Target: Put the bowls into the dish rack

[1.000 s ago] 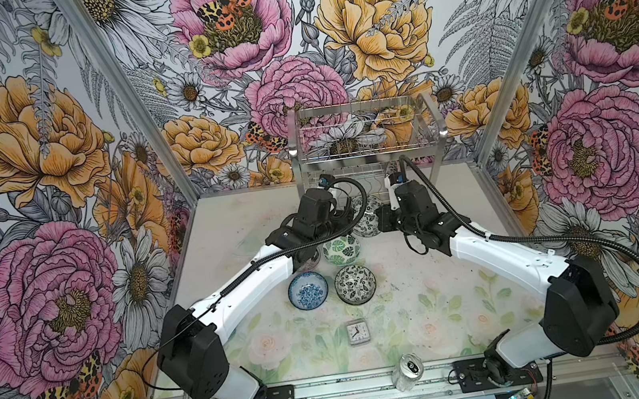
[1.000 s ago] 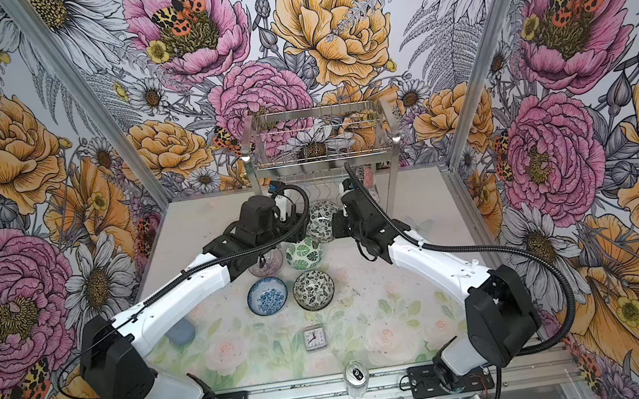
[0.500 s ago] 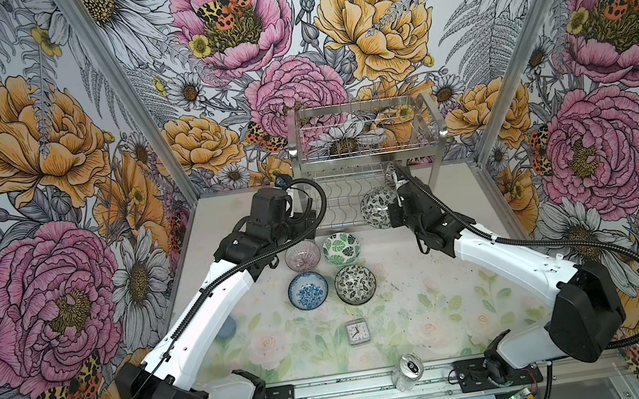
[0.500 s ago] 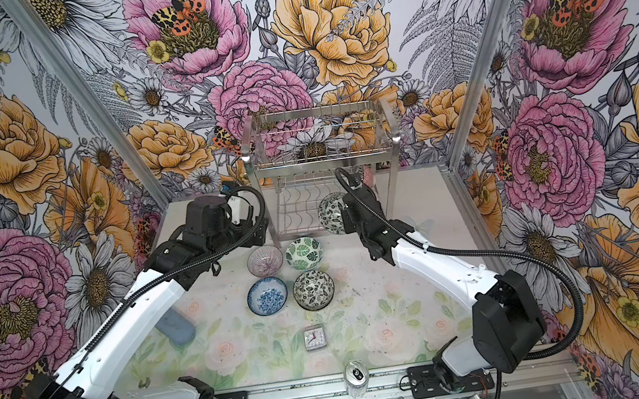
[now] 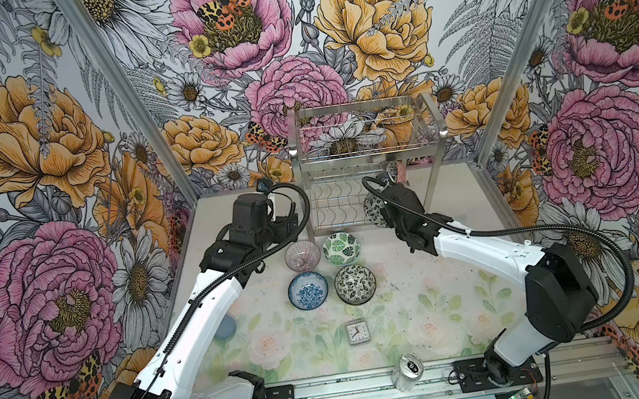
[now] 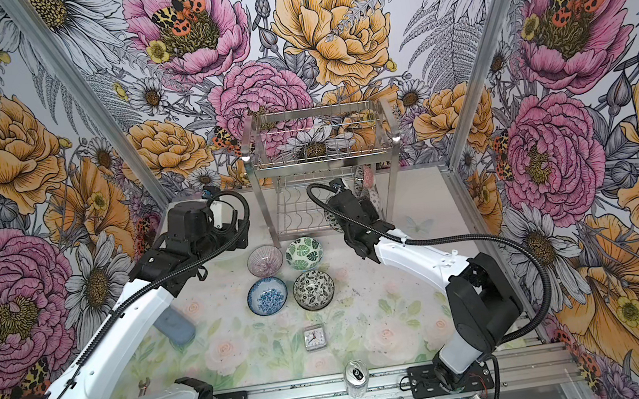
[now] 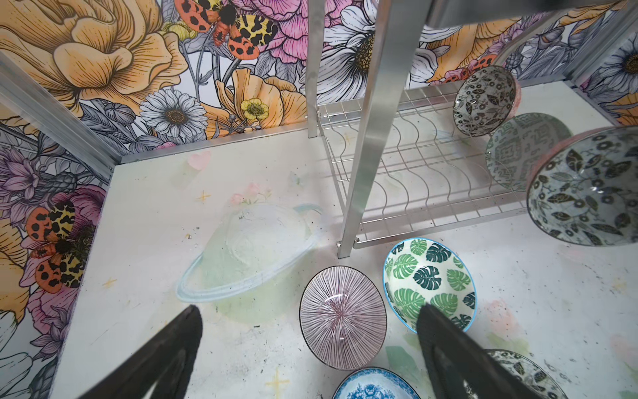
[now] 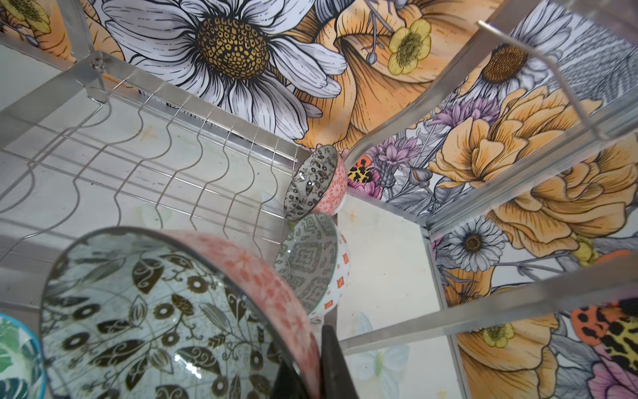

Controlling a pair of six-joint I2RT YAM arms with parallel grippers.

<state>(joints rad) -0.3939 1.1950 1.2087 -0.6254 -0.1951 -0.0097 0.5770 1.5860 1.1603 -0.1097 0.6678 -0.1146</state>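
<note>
Already racked: two bowls (image 8: 310,183) beyond my right gripper (image 8: 310,373), pinching a third bowl (image 8: 155,311).
Left gripper (image 7: 309,311): spread, empty.
Remaining: four bowls (image 5: 303,255) near it.

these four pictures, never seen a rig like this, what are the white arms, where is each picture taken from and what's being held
Two white robot arms work at a table, each ending in a two-fingered hand. Two pictures look down from overhead; the other two come from a camera on each arm's wrist. On the table sit a pink striped bowl, a green leaf bowl, a blue bowl and a black-and-white bowl, plus a clock and a drink can. At the back stands a steel dish rack; a floral bowl and a green geometric bowl lean on edge in its lower tier. The right hand is shut on the rim of a third bowl, also floral, held by that tier. The left hand is open and empty.
</note>
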